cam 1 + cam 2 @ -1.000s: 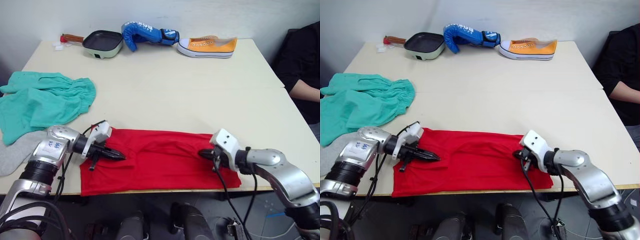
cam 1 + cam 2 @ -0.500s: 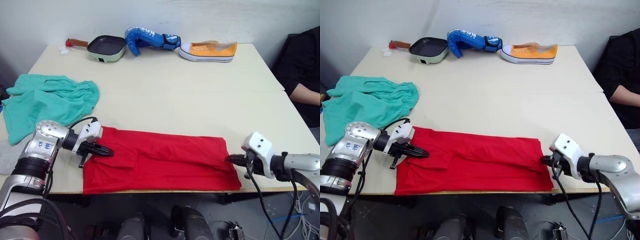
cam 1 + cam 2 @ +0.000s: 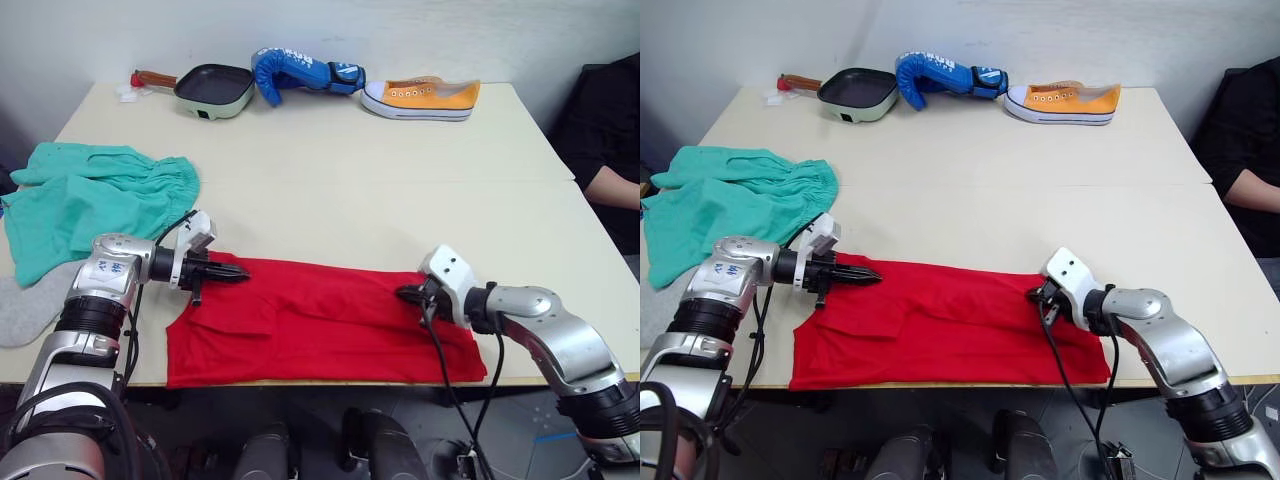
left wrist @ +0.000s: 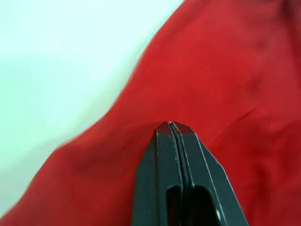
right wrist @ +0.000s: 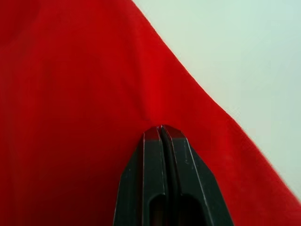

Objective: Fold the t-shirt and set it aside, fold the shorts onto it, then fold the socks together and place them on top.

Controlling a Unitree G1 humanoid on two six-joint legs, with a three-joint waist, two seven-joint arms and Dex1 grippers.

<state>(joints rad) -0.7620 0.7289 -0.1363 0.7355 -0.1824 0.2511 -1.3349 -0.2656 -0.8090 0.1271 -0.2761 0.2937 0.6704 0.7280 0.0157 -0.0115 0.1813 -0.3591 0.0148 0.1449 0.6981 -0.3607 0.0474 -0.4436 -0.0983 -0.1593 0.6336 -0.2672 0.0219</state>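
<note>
The red t-shirt (image 3: 320, 320) lies flat as a long folded strip along the table's front edge. My left gripper (image 3: 238, 271) is shut, its tips resting on the shirt's far edge near the left end. My right gripper (image 3: 405, 294) is shut too, with its tips on the far edge near the right end. Both wrist views show closed fingers (image 4: 173, 141) pressed on red cloth with no fabric between them. The teal shorts (image 3: 95, 200) lie bunched at the table's left side. A grey sock (image 3: 25, 310) lies in front of the shorts at the left edge.
A green frying pan (image 3: 212, 90), a blue boxing glove (image 3: 300, 70) and an orange sneaker (image 3: 420, 97) stand along the back edge. A person in black (image 3: 610, 130) sits at the right side. The shirt's near hem reaches the table's front edge (image 3: 330, 383).
Half a second ago both grippers were out at the shirt's left and right ends. They have since moved inward and onto its far edge. The camera has also shifted slightly.
</note>
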